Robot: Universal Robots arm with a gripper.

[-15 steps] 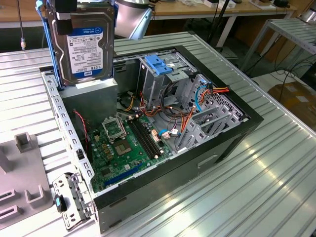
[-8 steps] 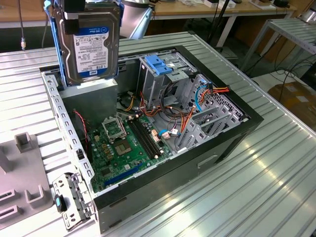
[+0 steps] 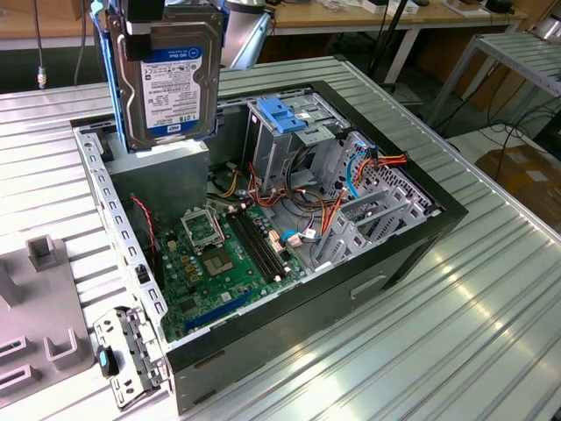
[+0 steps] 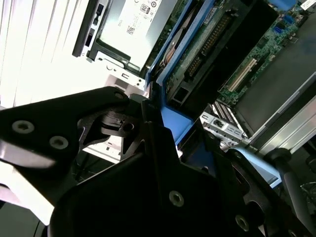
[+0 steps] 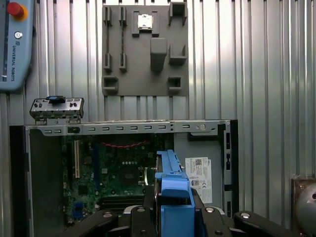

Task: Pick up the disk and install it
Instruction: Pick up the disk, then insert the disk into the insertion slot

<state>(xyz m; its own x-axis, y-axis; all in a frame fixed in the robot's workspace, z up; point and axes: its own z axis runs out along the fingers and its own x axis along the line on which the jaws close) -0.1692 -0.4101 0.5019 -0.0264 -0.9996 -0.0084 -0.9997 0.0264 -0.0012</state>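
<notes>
Disk (image 3: 171, 79) hangs upright in open air, held by its upper end. The gripper (image 3: 145, 13) is clamped on it, jaws pressed in from either side. Its lower edge sits above the grey box (image 3: 162, 180) in the case (image 3: 289, 329) corner on the exterior view's left, w/ free air round the disk's other edges. Blue rails (image 3: 110, 83) run along its long edges; 2 show in the exterior view.

Case count is 1, open on top. Inside it:
- 1 green board (image 3: 219, 263) lies flat on the floor w/ open room above it.
- 1 cage (image 3: 285, 123) w/ a light-blue latch stands to the exterior view's right of the disk, well apart from it.
- Wire bundles lie beside and below the cage.

Outside the case, on the ribbed table (image 3: 456, 333), are 1 grey fixture (image 3: 39, 316) and 1 small metal bracket (image 3: 123, 360). The bracket is just beside the case wall, and both are toward the exterior view's left edge.

Views differ:
- **Exterior view:** gives the label face.
- **Second wrist view:** gives the disk's circuit-board side and a blue rail between black gripper parts.
- **First wrist view:** looks down on the disk edge-on — beyond the case it takes in the whole fixture, the bracket and 1 pendant (image 5: 12, 44) w/ a red button.
</notes>
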